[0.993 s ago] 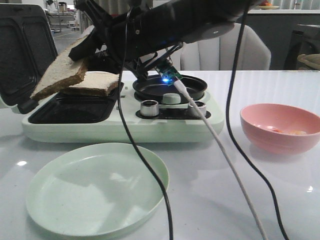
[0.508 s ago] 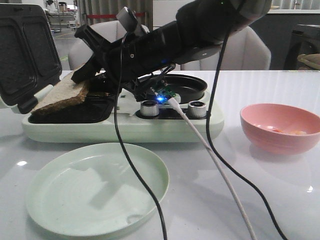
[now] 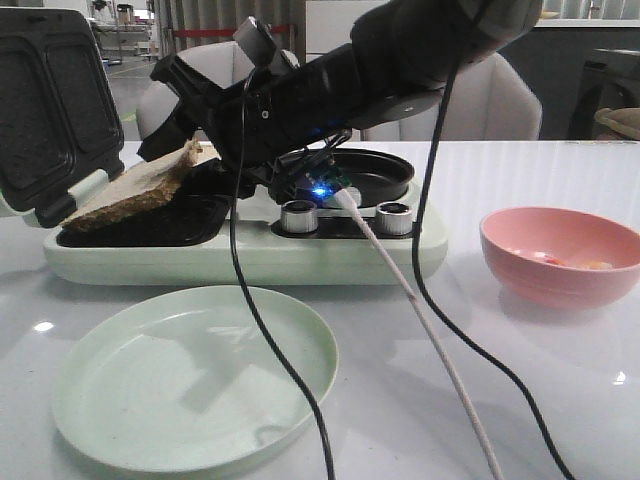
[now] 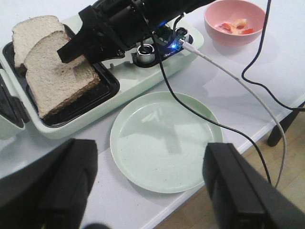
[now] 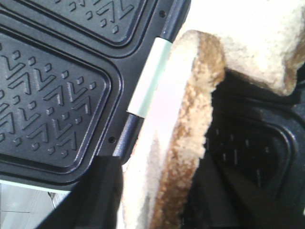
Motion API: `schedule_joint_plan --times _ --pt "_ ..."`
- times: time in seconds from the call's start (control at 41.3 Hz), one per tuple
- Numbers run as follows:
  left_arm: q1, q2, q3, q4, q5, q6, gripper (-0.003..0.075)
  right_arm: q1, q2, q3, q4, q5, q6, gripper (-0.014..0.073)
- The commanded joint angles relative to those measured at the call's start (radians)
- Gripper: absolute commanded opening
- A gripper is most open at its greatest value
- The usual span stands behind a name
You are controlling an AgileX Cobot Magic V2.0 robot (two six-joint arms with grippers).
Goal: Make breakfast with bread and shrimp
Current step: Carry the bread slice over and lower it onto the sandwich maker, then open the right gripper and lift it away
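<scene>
My right gripper (image 3: pixel 178 150) is letting go of one bread slice (image 3: pixel 135 187) at its edge. The slice lies tilted in the black tray of the open sandwich maker (image 3: pixel 240 262), its end at the gripper raised. In the right wrist view the slice (image 5: pixel 190 143) stands between my right gripper's (image 5: pixel 162 200) fingers. The second bread slice (image 4: pixel 28 33) lies behind it in the tray, partly under it. The shrimp (image 4: pixel 234 26) lies in the pink bowl (image 4: pixel 212 16) at the right. My left gripper (image 4: pixel 147 191) is open and empty, high over the green plate (image 4: pixel 162 138).
The sandwich maker's ribbed lid (image 3: pixel 40 110) stands open at the left. A small black pan (image 3: pixel 390 172) sits on its right half behind two knobs. The green plate (image 3: pixel 190 380) lies at the front. Cables (image 3: pixel 430 330) trail across the table near the pink bowl (image 3: pixel 560 275).
My right gripper has brought the bread slice down from above the tray until it rests in the sandwich maker over the other slice. In the last half second the end at the gripper rose slightly.
</scene>
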Motion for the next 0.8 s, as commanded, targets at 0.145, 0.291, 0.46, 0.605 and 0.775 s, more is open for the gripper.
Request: schedule_joint_plan --times 0.145,0.291,0.46,0.605,0.775 --pt "-0.006 -0.001 -0.028 -0.020 -0.077 -0.003 0.0521 0.001 -0.087 -0.039 -0.041 0.017 0.017 0.0479" --pt "-0.006 -0.001 -0.028 -0.020 -0.077 -0.003 0.0521 0.001 -0.122 -0.039 -0.215 -0.016 0.119 0.0472" --pt "-0.006 -0.001 -0.028 -0.020 -0.077 -0.003 0.0521 0.001 -0.181 -0.039 -0.465 -0.023 0.272 0.0472" --pt "-0.006 -0.001 -0.028 -0.020 -0.077 -0.003 0.0521 0.001 -0.263 -0.039 -0.684 -0.006 0.398 0.0472" --pt "-0.006 -0.001 -0.028 -0.020 -0.077 -0.003 0.0521 0.001 -0.389 -0.039 -0.959 0.055 0.530 0.0472"
